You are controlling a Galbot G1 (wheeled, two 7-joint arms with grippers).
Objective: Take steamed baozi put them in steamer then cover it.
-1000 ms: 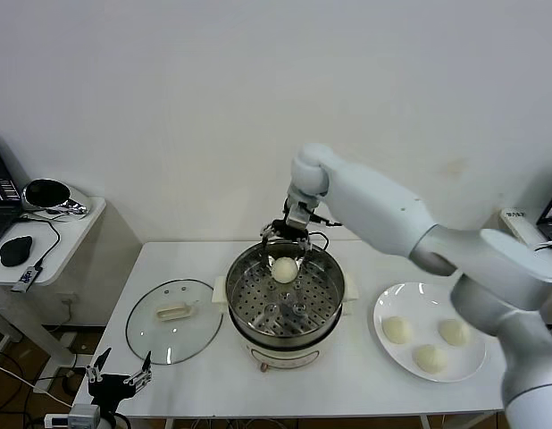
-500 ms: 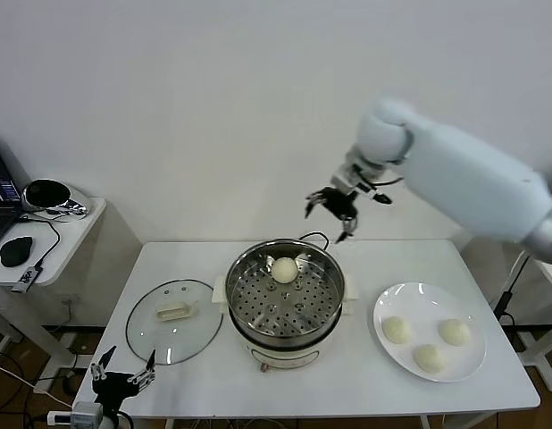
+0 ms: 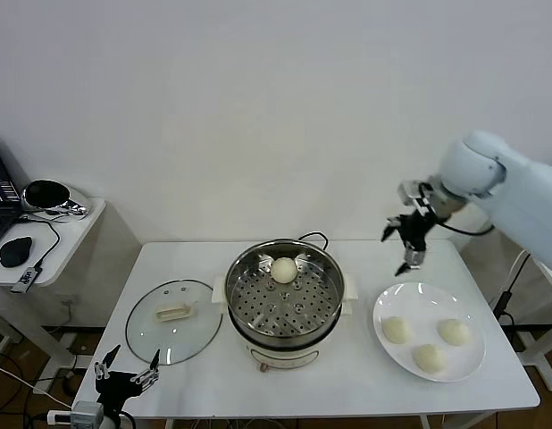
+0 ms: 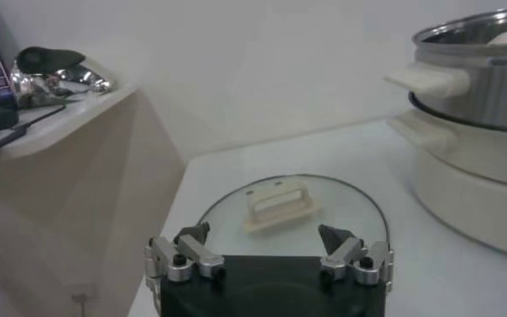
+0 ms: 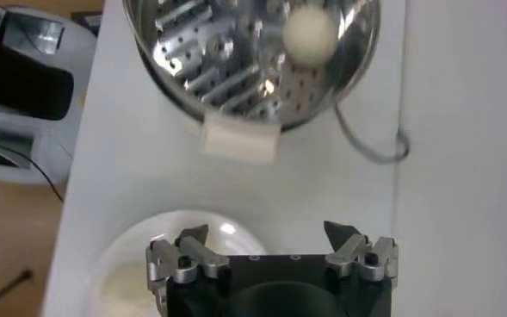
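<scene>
The steamer (image 3: 285, 304) sits in the middle of the white worktop (image 3: 347, 375). One steamed baozi (image 3: 283, 269) lies on the tray with holes inside the steamer, near its back wall. Three more buns (image 3: 430, 357) lie on a flat white plate (image 3: 388, 306) just to the right of the steamer. The cover (image 3: 173, 320) lies flat on the worktop just to the left of the steamer, with its handle facing up.

The right gripper (image 3: 408, 241) hangs in the air to the right of the steamer, above the back edge of the plate. Its jaws are wide apart and hold nothing. The left gripper (image 3: 127, 375) waits low down by the front edge of the worktop, to the left of the steamer and close to the cover. Its jaws are wide apart too, and they are empty.
</scene>
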